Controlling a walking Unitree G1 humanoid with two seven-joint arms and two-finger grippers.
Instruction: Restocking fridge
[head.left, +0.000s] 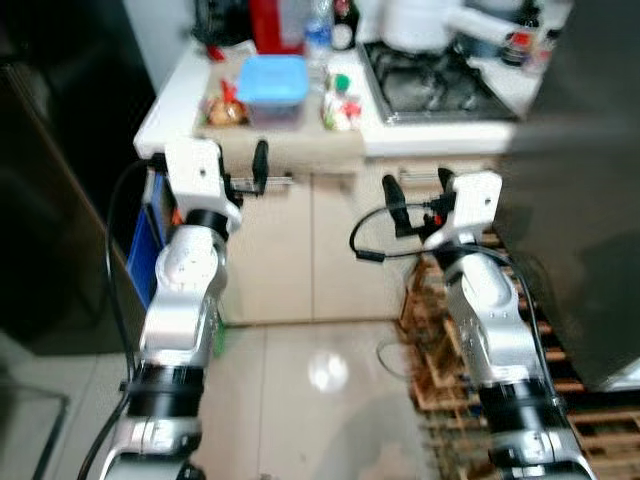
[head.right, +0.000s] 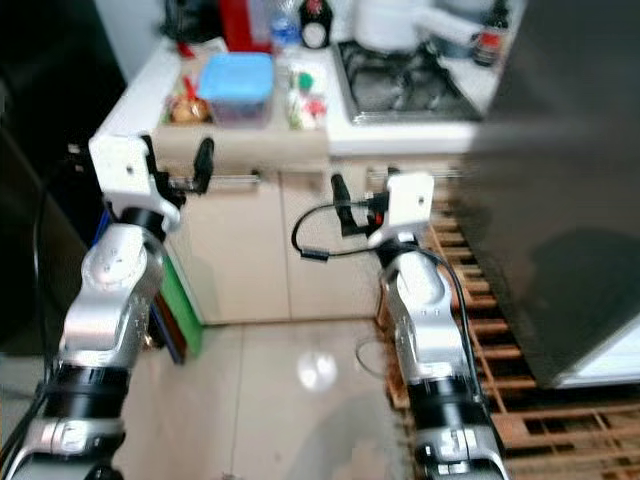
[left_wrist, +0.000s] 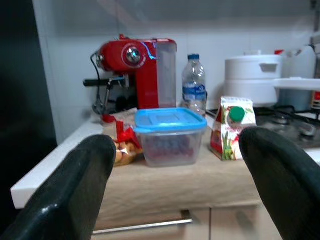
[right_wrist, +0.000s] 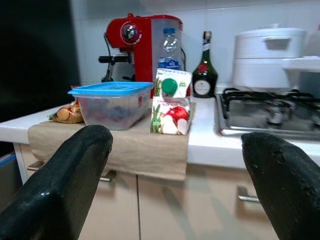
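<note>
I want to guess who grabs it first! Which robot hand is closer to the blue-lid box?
Left. The left gripper is just below the blue-lid box, nearly under it. The right gripper is lower and off to its right.

Counter seen between two black fingers (left_wrist: 65, 195)

A blue-lidded box (left_wrist: 170, 135) stands on a beige cloth (left_wrist: 165, 182), with a snack bag (left_wrist: 122, 145) at one side and a juice carton (left_wrist: 231, 127) at the other. Behind are a red coffee machine (left_wrist: 137, 72), a water bottle (left_wrist: 194, 90) and a white pot (left_wrist: 252, 80).

White counter (head.left: 165, 100) w/ gas hob (head.left: 432, 85), glossy tile floor (head.left: 320, 400).
</note>
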